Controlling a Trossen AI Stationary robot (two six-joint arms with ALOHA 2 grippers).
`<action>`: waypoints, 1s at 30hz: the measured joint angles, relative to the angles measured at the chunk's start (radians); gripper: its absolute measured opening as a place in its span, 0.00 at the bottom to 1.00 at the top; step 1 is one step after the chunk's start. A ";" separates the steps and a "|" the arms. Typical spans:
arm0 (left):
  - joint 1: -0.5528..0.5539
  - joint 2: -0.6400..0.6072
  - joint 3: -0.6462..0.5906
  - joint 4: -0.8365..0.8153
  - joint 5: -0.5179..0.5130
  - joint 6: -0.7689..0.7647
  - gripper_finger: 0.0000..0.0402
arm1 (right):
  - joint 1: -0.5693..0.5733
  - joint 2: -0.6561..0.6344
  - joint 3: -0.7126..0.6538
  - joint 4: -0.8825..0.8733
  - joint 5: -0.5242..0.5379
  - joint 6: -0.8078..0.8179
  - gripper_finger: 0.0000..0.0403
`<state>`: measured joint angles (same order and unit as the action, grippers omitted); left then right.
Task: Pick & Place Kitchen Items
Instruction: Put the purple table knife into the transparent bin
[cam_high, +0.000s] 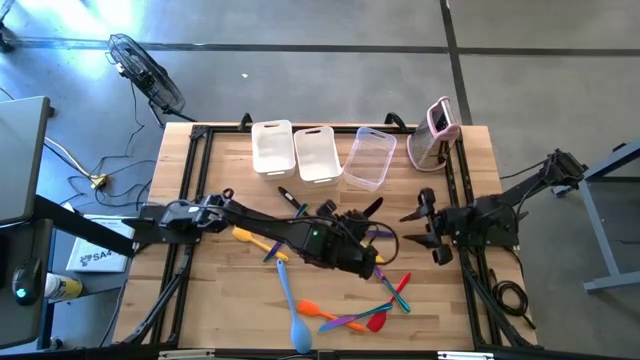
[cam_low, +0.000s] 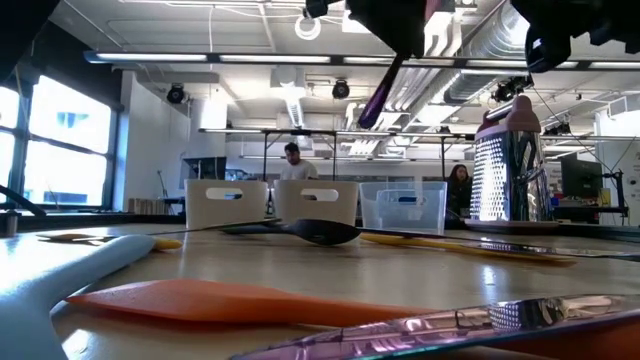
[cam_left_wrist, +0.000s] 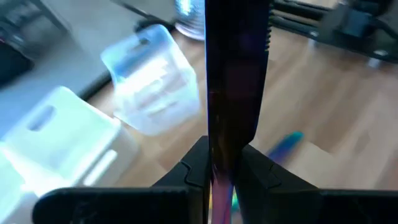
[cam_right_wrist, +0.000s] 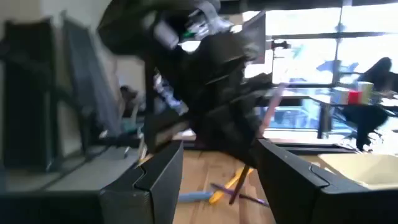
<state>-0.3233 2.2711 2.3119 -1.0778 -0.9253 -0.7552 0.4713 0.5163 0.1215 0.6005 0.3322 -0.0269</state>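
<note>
Currently the left end effector (cam_high: 372, 262) is clamped on a purple utensil (cam_left_wrist: 231, 93), held above mid-tabletop (cam_high: 230, 300). The right end effector (cam_high: 422, 228) is moving at right, fingers apart, empty. Other utensils (cam_high: 345, 318) lie near.

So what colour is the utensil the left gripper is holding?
Purple utensil, clearest in the left wrist view.

Purple utensil (cam_left_wrist: 233, 93) (iridescent sheen)
</note>
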 joint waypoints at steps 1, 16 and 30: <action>0.000 0.000 -0.002 0.006 -0.025 0.006 0.10 | 0.000 0.000 0.000 0.014 0.038 0.005 0.48; 0.035 0.000 -0.004 0.168 -0.098 0.269 0.10 | -0.076 0.138 0.060 0.215 0.141 -0.100 0.47; 0.055 0.000 -0.005 0.162 -0.184 0.485 0.10 | -0.106 0.408 0.182 0.288 0.256 -0.082 0.43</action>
<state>-0.2684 2.2711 2.3074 -0.9157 -1.1088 -0.2698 0.3653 0.9242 0.3038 0.8887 0.5878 -0.1094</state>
